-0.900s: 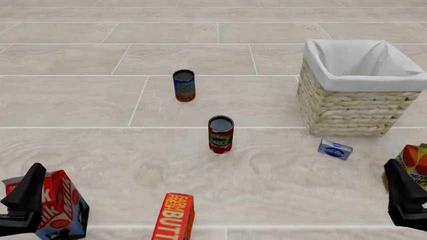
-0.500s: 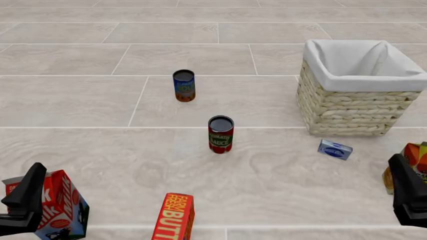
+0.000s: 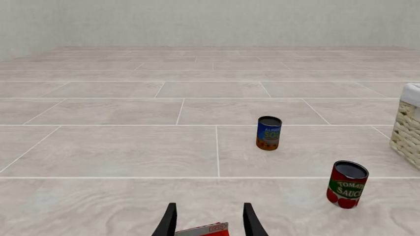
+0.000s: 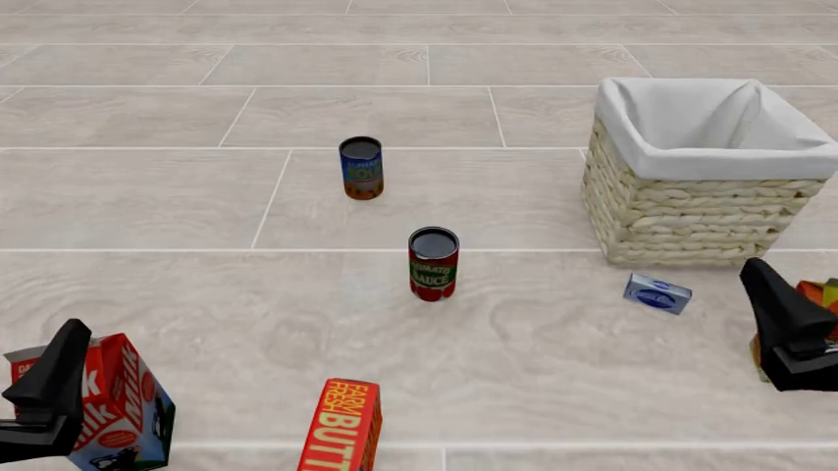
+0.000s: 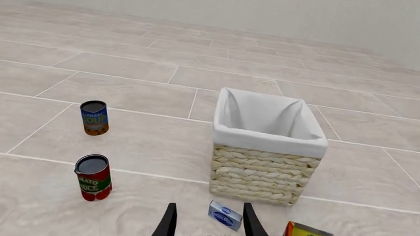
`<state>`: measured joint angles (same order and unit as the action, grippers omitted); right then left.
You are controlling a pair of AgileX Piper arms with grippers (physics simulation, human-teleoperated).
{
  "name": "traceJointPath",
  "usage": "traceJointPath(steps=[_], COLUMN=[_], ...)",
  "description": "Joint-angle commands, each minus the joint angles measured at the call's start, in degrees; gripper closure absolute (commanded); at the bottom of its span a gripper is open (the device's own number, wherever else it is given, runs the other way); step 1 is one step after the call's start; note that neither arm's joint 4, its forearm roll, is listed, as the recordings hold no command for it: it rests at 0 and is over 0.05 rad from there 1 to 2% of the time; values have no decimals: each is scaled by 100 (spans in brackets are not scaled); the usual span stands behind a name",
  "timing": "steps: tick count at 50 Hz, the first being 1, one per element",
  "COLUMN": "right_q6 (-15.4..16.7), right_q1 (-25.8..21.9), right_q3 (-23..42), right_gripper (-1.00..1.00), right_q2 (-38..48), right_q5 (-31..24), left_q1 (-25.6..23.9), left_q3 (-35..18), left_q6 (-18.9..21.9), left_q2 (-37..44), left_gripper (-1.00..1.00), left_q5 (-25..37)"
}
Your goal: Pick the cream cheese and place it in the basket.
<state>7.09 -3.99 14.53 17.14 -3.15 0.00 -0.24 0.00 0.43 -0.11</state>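
The cream cheese is a small pale blue box lying on the floor just in front of the basket, a woven wicker basket with white lining. My right gripper is open and empty, hovering just right of the cream cheese and nearer me. In the right wrist view the cream cheese shows between the open fingers, in front of the basket. My left gripper is open and empty at the near left, over a milk carton.
A tomato sauce can stands mid-floor and a soup can behind it. A red-orange butter box stands at the near edge. An orange carton sits beside my right gripper. The left wrist view shows the milk carton top.
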Motion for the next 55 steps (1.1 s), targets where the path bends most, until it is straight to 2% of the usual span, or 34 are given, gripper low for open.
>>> traceJointPath(steps=[1, 2, 3, 6, 8, 11, 14, 18, 19, 23, 26, 29, 39, 41, 44, 47, 55], right_q6=[387, 451, 719, 710, 874, 927, 1352, 1460, 1604, 1485, 1730, 1674, 2289, 2275, 2587, 2731, 2854], right_q1=[-147, -209, -231, -241, -284, -323, -515, -464, -444, -376, -354, -367, -307, -285, -156, -79, 191], right_q3=[352, 371, 362, 527, 584, 620, 603, 597, 619, 819, 722, 726, 775, 831, 917, 1033, 1384], right_gripper=[-100, -100, -100, -100, -100, -100, -100, -100, -100, -100, -100, -100, -100, -100, -100, -100, -100], right_q2=[841, 839, 1044, 1202, 1348, 1453, 1633, 1996, 2061, 1966, 2019, 2112, 2765, 2785, 2949, 3113, 3751], right_q5=[-16, -45, -7, -78, -113, -122, -124, -46, -123, -305, -351, -440, -540, -563, -587, -661, -573], left_q1=[0, 0, 0, 0, 0, 0, 0, 0, 0, 0, 0, 0, 0, 0, 0, 0, 0], left_q3=[0, 0, 0, 0, 0, 0, 0, 0, 0, 0, 0, 0, 0, 0, 0, 0, 0], left_q6=[0, 0, 0, 0, 0, 0, 0, 0, 0, 0, 0, 0, 0, 0, 0, 0, 0], left_q2=[0, 0, 0, 0, 0, 0, 0, 0, 0, 0, 0, 0, 0, 0, 0, 0, 0], left_gripper=[-100, -100, -100, -100, -100, -100, -100, -100, -100, -100, -100, -100, -100, -100, -100, -100, -100], left_q5=[0, 0, 0, 0, 0, 0, 0, 0, 0, 0, 0, 0, 0, 0, 0, 0, 0])
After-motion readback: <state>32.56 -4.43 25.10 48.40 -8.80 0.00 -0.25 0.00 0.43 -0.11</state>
